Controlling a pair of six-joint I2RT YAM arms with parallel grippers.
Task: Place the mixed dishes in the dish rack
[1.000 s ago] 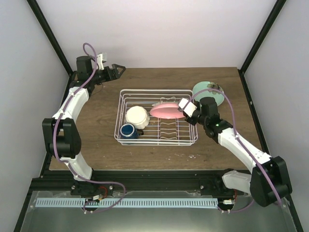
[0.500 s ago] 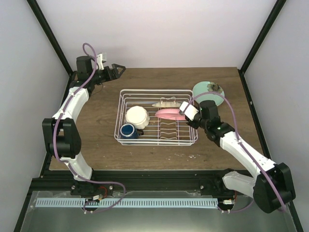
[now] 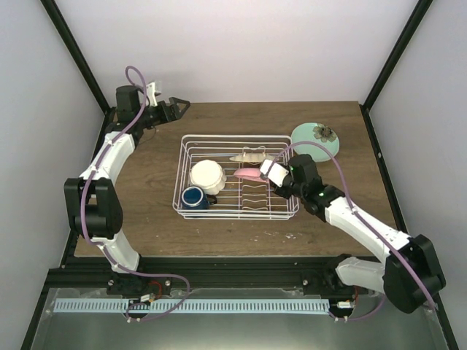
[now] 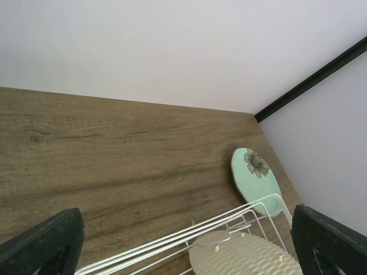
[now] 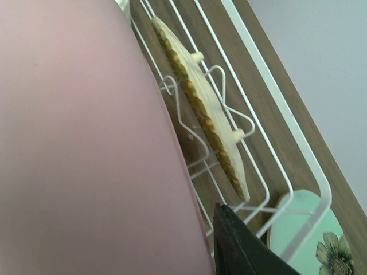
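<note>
The white wire dish rack (image 3: pixel 182 175) sits mid-table. A cream-white bowl (image 3: pixel 206 175) and a dark blue mug (image 3: pixel 194 197) sit in its left part. A cream plate (image 3: pixel 249 157) stands on edge in a back slot. My right gripper (image 3: pixel 268 173) is shut on the right edge of the pink plate (image 3: pixel 248 173) and holds it nearly on edge over the slots, just in front of the cream plate. In the right wrist view the pink plate (image 5: pixel 86 143) fills the left, with one dark finger (image 5: pixel 246 246) beside it. My left gripper (image 3: pixel 174 104) is open and empty at the back left.
A pale green plate (image 3: pixel 314 138) with a flower print lies on the table behind the rack's right end; it also shows in the left wrist view (image 4: pixel 255 177) and the right wrist view (image 5: pixel 304 240). Black frame posts stand at both back corners.
My right gripper has moved left and down into the rack with the pink plate, which has turned from steeply tilted to nearly on edge. The left arm has not moved.
</note>
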